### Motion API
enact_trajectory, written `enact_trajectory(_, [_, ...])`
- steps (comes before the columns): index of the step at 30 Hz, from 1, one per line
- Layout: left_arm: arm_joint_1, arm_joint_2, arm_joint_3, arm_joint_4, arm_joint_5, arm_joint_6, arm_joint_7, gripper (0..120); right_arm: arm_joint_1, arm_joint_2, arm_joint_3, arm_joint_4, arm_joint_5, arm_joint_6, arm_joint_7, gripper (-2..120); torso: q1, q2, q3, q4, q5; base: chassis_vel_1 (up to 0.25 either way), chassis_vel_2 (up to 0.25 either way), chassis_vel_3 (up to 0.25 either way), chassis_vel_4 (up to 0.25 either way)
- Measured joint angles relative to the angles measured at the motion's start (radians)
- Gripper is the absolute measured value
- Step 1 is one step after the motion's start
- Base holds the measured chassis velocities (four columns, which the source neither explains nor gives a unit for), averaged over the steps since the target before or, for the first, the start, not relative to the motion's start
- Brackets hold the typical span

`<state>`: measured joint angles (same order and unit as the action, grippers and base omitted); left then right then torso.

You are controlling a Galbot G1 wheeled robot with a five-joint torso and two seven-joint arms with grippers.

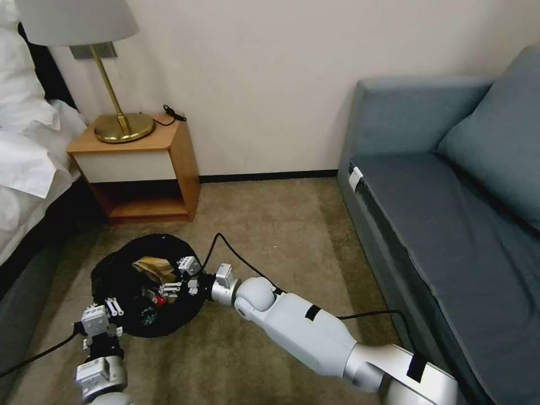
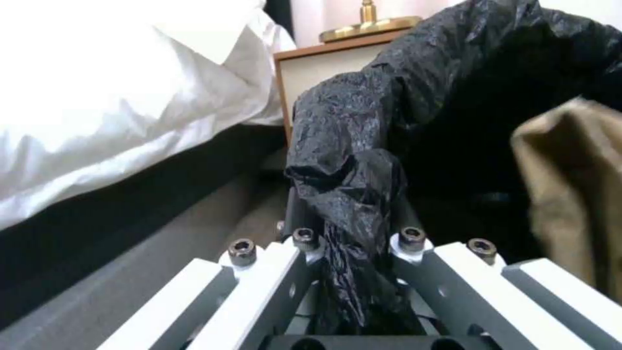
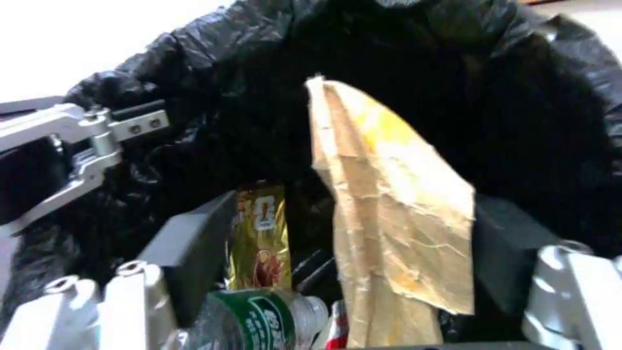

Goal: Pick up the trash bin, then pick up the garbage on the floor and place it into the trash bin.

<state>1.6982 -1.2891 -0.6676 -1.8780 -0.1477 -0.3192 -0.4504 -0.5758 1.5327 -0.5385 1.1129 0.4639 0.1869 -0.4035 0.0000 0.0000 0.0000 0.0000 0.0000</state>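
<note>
- The left end effector (image 1: 112, 308) grips the near rim of the trash bin (image 1: 121, 264), its fingers pinched on a fold of black bag (image 2: 350, 194).
- The bin sits over the carpet beside the bed (image 1: 22, 169).
- Inside lie the brown paper scrap (image 3: 388, 204), gold snack wrapper (image 3: 259, 233), bottle (image 3: 259, 321) and, probably, a red wrapper (image 1: 160, 300).
- The right end effector (image 1: 181, 277) hangs over the bin, spread wide around the paper scrap.

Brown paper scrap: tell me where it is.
Inside the trash bin, between the right pincer's open jaws; brown paper scrap above the gold wrapper and bottle.
</note>
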Motion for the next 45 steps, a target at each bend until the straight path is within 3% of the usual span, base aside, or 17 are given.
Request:
enact_trajectory(5, [-0.003, -0.002, 0.005, 0.012, 0.000, 0.000, 0.000, 7, -0.003, -0.013, 0.025, 0.014, -0.063, 0.009, 0.001, 99, 0.000, 0.000, 0.000, 0.0000, 0.0000, 0.000, 0.000, 0.000, 0.000])
enact_trajectory(14, [0.001, -0.014, 0.013, 0.020, 0.004, 0.002, 0.000, 7, 0.030, -0.003, 0.010, -0.013, -0.127, 0.011, 0.002, 100, 0.000, 0.000, 0.000, 0.0001, 0.0001, 0.000, 0.000, 0.000, 0.000])
enact_trajectory(21, [0.000, -0.016, 0.013, 0.025, -0.002, 0.004, 0.000, 7, 0.078, -0.052, -0.040, 0.041, -0.196, -0.037, -0.035, 100, 0.000, 0.000, 0.000, 0.0001, 0.0001, 0.000, 0.000, 0.000, 0.000])
enact_trajectory(25, [-0.011, -0.020, 0.016, 0.026, -0.021, 0.024, -0.001, 7, 0.123, -0.092, -0.048, 0.067, -0.254, -0.058, -0.109, 100, 0.000, 0.000, 0.000, 0.0000, 0.0001, 0.000, 0.000, 0.000, 0.000])
enact_trajectory(33, [-0.031, -0.029, 0.021, 0.035, -0.034, 0.034, -0.003, 7, 0.153, -0.117, -0.024, 0.076, -0.262, -0.066, -0.127, 100, 0.000, 0.000, 0.000, 0.0000, 0.0001, 0.000, 0.000, 0.000, 0.000])
enact_trajectory(38, [-0.037, -0.038, 0.011, 0.021, -0.119, 0.055, -0.012, 7, 0.117, -0.099, 0.103, 0.078, -0.212, -0.064, -0.111, 100, 0.000, 0.000, 0.000, 0.0000, 0.0002, 0.000, 0.000, 0.000, 0.000])
enact_trajectory(45, [-0.068, -0.064, -0.010, -0.046, -0.386, 0.098, -0.037, 7, 0.066, -0.099, 0.290, 0.107, -0.087, -0.085, -0.143, 100, 0.000, 0.000, 0.000, 0.0000, 0.0003, 0.000, 0.000, 0.000, 0.000])
